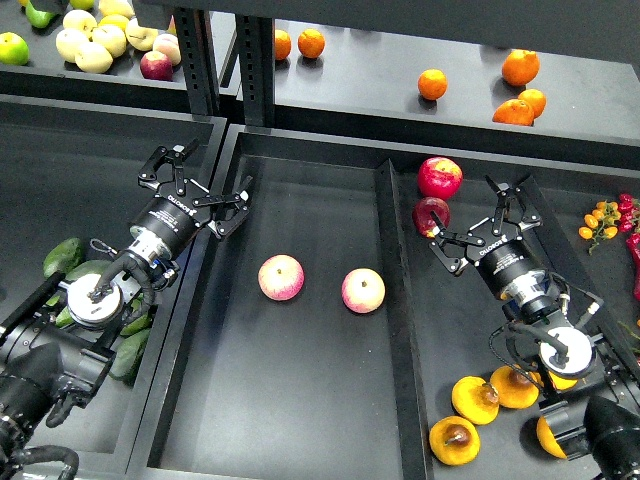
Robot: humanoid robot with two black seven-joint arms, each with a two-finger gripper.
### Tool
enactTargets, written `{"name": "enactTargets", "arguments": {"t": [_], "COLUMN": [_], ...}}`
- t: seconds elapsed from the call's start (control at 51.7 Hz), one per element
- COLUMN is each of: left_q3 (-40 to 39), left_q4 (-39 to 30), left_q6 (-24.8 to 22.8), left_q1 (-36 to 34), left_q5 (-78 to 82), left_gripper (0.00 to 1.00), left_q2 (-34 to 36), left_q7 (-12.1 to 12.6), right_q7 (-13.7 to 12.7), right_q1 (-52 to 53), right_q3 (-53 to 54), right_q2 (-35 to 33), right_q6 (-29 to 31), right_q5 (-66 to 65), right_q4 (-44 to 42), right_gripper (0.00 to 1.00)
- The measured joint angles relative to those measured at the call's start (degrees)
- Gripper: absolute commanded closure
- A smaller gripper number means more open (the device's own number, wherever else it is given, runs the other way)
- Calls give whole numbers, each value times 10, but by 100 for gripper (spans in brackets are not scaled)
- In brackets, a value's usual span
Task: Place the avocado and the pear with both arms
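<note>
Several dark green avocados [62, 256] lie in the left bin, partly hidden under my left arm. Several golden-yellow pears [474, 399] with brown blotches lie in the right bin near the front, beside my right arm. My left gripper [203, 176] is open and empty, over the wall between the left bin and the middle tray, well above the avocados. My right gripper [478, 217] is open and empty over the right bin, just right of a red apple [430, 215] and far behind the pears.
Two pink-yellow apples [281, 277] [363, 290] lie in the middle tray [300, 420]. Another red apple [440, 177] sits at the back of the right bin. The back shelf holds oranges [433, 84] and yellow apples [95, 45]. Small tomatoes [600, 220] lie far right.
</note>
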Motion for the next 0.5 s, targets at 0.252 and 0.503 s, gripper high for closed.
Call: {"name": "enactTargets", "arguments": {"t": [0.252, 0.503], "left_q3": [5, 9], "left_q4": [5, 5], "left_q6": [0, 0], "left_q1": [-5, -5], "left_q5": [0, 0], "left_gripper": [0, 0], "left_q2": [0, 0], "left_q7": [0, 0], "right_q7": [0, 0], "right_q1": [0, 0], "right_q3": [6, 9], "right_q2": [0, 0], "right_q6": [0, 0], "right_q5": [0, 1], "right_q4": [1, 2], "right_gripper": [0, 0]}}
